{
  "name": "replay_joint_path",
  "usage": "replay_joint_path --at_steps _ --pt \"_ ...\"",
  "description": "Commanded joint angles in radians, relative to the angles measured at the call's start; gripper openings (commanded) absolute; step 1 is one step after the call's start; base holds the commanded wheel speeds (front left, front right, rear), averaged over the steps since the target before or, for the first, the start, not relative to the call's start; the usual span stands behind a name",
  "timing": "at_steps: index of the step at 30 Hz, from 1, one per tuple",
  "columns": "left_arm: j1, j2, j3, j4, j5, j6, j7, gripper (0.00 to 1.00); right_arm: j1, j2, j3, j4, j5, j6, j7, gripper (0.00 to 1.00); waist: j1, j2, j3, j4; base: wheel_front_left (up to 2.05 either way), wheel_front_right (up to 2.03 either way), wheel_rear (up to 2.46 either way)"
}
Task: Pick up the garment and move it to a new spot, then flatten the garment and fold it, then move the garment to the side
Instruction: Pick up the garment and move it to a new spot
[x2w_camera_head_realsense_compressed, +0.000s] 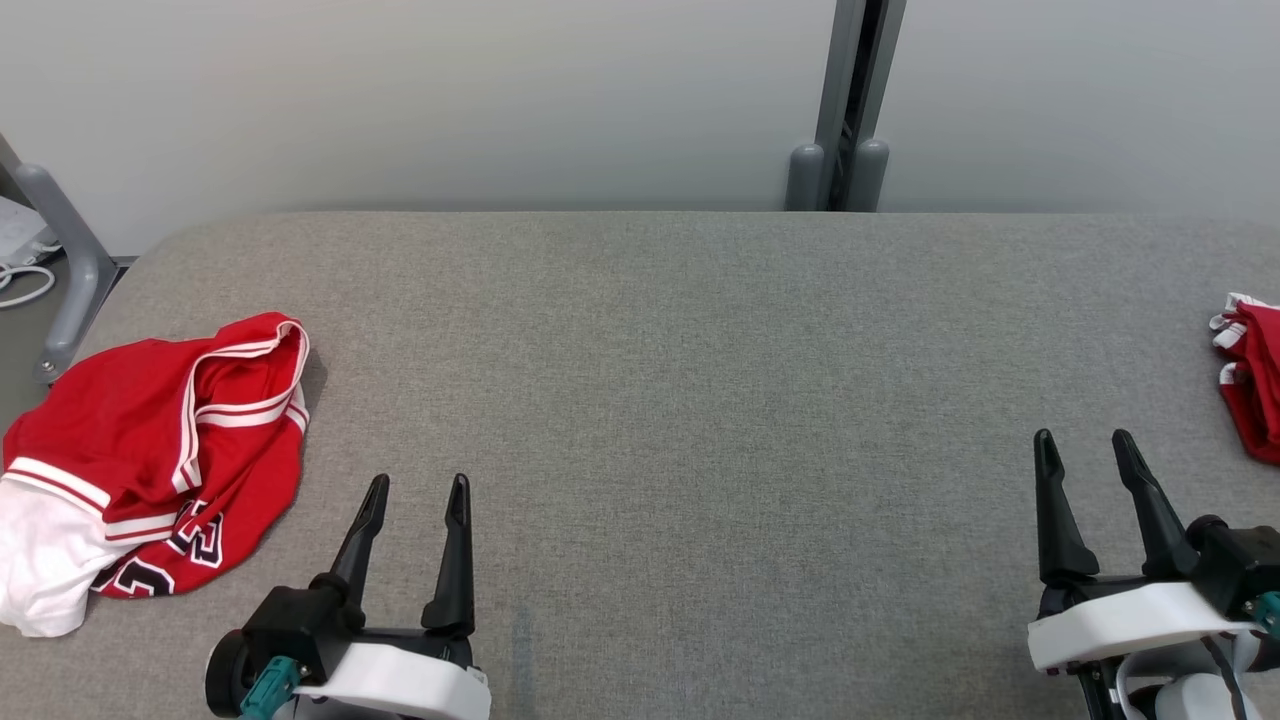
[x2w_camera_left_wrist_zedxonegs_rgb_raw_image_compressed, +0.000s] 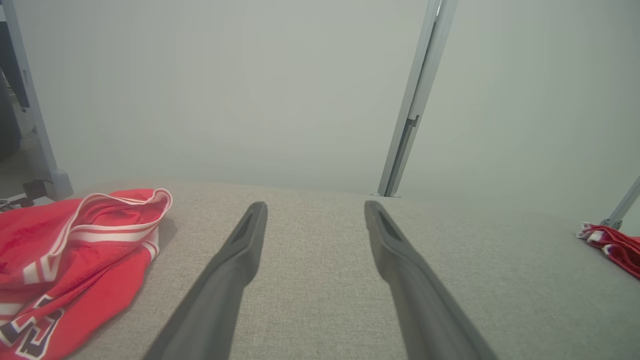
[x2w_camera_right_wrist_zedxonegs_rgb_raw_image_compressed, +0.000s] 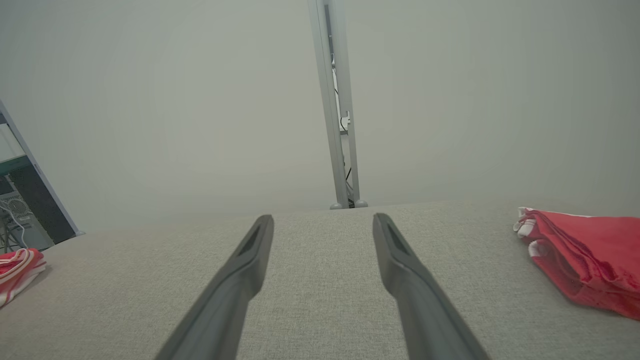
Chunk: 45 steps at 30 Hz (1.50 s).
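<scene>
A crumpled red garment with white striped trim and dark lettering lies at the table's left end, partly over a white cloth. In the left wrist view the garment sits left of my fingers. My left gripper is open just right of the garment, not touching it, with nothing between its fingers. My right gripper is open over bare table at the lower right. A folded red garment lies at the far right edge, also seen as a folded red garment right of the right gripper's fingers.
The grey fabric table spreads wide between the two grippers. A pale wall with a grey upright post stands behind the far edge. A grey frame leg and cables are off the left end.
</scene>
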Motion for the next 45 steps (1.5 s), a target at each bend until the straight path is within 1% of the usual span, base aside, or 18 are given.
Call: replay_joint_path --at_steps 1,6,10,16,23,24,31,37,45 --pt "-0.009 0.004 0.001 0.002 0.005 -0.002 -0.004 1.0 -0.002 -0.004 -0.004 0.004 0.004 0.0 -0.005 1.0 0.0 -0.0001 0.0 0.001 0.0 0.0 0.0" --pt "-0.021 0.004 -0.004 0.006 0.006 -0.005 -0.004 1.0 -0.002 -0.004 -0.007 0.006 0.001 0.0 -0.005 1.0 0.0 -0.0001 0.011 0.016 0.0 0.0 0.0" --pt "-0.037 0.004 -0.011 0.007 0.003 0.002 -0.004 1.0 -0.013 -0.004 0.006 -0.005 0.002 0.0 -0.005 1.0 0.0 -0.0001 0.031 0.061 0.0 0.0 0.0" --pt "-0.039 0.004 -0.023 0.015 0.007 0.003 -0.004 1.0 -0.01 -0.004 0.027 -0.001 0.006 0.0 -0.005 1.0 0.0 -0.0001 0.034 0.161 0.0 0.0 0.0" --pt "-0.017 0.004 -0.001 0.02 0.023 -0.001 -0.004 1.0 -0.004 -0.004 0.066 0.008 0.016 0.0 -0.005 1.0 0.0 -0.0001 0.003 0.287 0.0 0.0 0.0" --pt "-0.017 0.004 -0.001 0.02 0.023 -0.001 -0.004 1.0 -0.004 -0.004 0.066 0.008 0.016 0.0 -0.005 1.0 0.0 -0.0001 0.003 0.287 0.0 0.0 0.0" --pt "0.009 0.004 0.018 0.007 0.055 -0.012 -0.004 1.0 0.014 -0.005 0.108 0.002 0.034 0.0 -0.005 1.0 0.0 -0.0001 -0.035 0.388 0.0 0.0 0.0" --pt "0.033 0.003 0.05 -0.031 0.049 0.008 -0.004 1.0 -0.015 -0.006 0.169 0.022 0.038 0.0 -0.005 1.0 0.0 -0.0001 -0.031 0.399 0.0 0.0 0.0" --pt "0.047 0.004 0.051 -0.054 0.037 0.026 -0.004 1.0 -0.05 -0.005 0.181 0.046 0.027 0.0 -0.005 1.0 0.0 -0.0001 -0.015 0.405 0.0 0.0 0.0"
